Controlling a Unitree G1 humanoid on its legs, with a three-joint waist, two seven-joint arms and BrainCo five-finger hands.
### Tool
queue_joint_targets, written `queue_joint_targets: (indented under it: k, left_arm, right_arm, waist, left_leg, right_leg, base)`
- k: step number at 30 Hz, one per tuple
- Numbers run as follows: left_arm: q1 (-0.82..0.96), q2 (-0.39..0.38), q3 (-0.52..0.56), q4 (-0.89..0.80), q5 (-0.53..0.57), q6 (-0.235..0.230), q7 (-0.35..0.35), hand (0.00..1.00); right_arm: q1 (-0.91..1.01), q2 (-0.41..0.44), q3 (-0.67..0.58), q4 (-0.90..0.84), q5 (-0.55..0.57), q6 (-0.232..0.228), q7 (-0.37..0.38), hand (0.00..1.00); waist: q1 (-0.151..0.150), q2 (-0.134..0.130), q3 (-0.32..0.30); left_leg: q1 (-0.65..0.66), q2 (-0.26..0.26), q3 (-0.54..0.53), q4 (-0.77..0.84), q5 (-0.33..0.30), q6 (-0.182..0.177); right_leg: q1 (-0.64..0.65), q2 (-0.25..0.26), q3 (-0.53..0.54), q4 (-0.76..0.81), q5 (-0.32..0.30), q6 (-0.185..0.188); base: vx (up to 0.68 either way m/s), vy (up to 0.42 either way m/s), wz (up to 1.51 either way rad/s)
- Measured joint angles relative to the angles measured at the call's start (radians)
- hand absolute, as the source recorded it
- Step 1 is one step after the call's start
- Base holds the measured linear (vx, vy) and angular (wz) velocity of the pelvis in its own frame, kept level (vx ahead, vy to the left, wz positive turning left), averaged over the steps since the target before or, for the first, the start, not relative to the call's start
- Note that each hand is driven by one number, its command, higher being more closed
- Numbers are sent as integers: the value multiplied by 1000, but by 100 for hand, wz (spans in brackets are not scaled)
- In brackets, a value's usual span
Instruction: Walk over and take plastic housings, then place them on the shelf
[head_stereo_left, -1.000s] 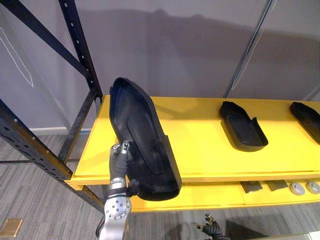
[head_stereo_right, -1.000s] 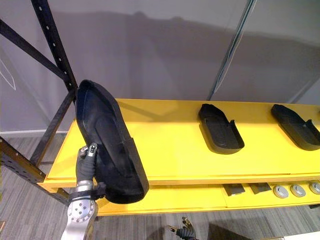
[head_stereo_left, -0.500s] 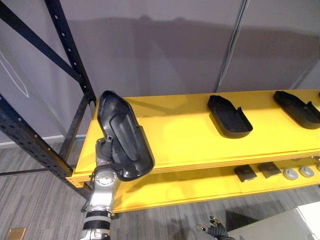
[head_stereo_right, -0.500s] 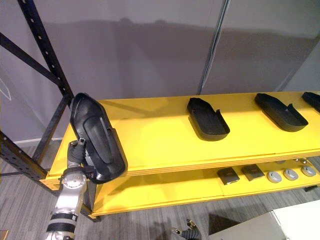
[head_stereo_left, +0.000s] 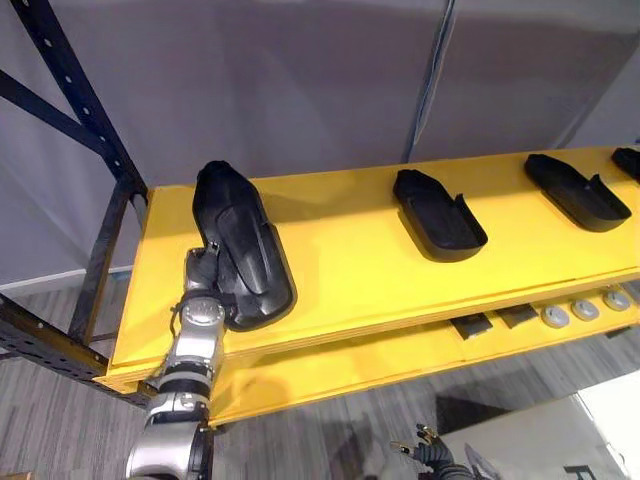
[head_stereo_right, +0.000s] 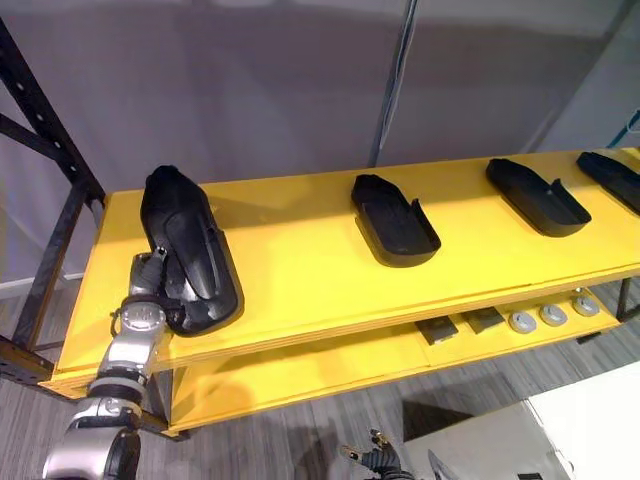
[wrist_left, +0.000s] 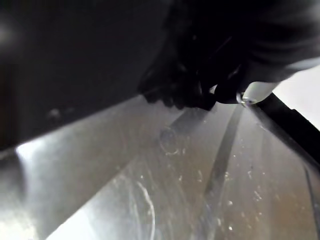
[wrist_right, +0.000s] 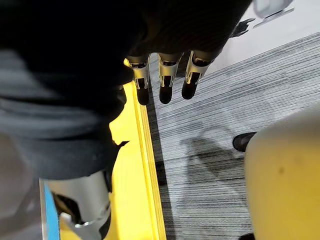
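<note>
A large black plastic housing (head_stereo_left: 240, 245) lies on the left end of the yellow shelf (head_stereo_left: 350, 270), its near end close to the front edge. My left hand (head_stereo_left: 203, 275) is at the housing's near left side, fingers curled on its rim; the left wrist view has the dark fingers (wrist_left: 180, 90) against the housing's dark wall. My right hand (head_stereo_left: 430, 455) hangs low in front of the shelf, apart from everything, with its fingers (wrist_right: 165, 85) loosely curled and holding nothing.
Three more black housings (head_stereo_left: 438, 212) (head_stereo_left: 575, 190) (head_stereo_left: 630, 160) lie along the shelf to the right. Small grey parts and discs (head_stereo_left: 555, 315) sit on the lower yellow shelf. A dark rack upright (head_stereo_left: 70, 90) stands at the left, a white surface (head_stereo_left: 600, 430) at lower right.
The housing went from standing upright over the shelf's front edge to lying on the shelf, my left hand still on it. The camera view has shifted too.
</note>
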Motion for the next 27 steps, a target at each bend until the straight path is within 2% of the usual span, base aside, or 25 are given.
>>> queue_joint_targets:
  k: [3, 4, 13, 22, 27]
  left_arm:
    - [-52, 19, -4, 31, 0, 0, -1, 100]
    - [-60, 21, -4, 34, 0, 0, -1, 0]
    - [-157, 42, -6, 81, 29, -1, 18, 0]
    - [-164, 42, -9, 75, 28, -2, 21, 0]
    - [-121, 7, -9, -78, 5, -2, 41, 0]
  right_arm:
    - [-6, -1, 4, 0, 0, -4, 0, 0]
    - [-6, -1, 3, 0, 0, -7, -1, 0]
    - [-20, -1, 3, 0, 1, -21, -4, 0]
    - [-22, -1, 3, -1, 1, -35, -7, 0]
    - [-21, -1, 3, -7, 1, -35, -7, 0]
  waist:
    - [0, -5, 13]
    - [0, -6, 13]
    - [-4, -8, 45]
    - [-7, -8, 54]
    - [-4, -5, 62]
  left_leg:
    - [-26, -2, 2, 0, -3, -3]
    - [-31, -2, 2, 0, -3, -3]
    - [-54, 0, -1, 1, -3, -3]
    - [-45, 1, -3, 1, -3, -4]
    - [-35, -3, -15, 1, -3, -3]
  right_leg:
    - [-31, -2, 7, 0, 3, 5]
    - [-38, -2, 8, 0, 4, 6]
    - [-58, 2, 19, -1, 5, 8]
    - [-49, 0, 18, 6, 5, 7]
    - [-43, -2, 13, 18, 3, 7]
  base:
    - [-79, 25, -7]
    - [-30, 25, -5]
    - [31, -1, -4]
    - [-1, -1, 0]
    - [-67, 12, 5]
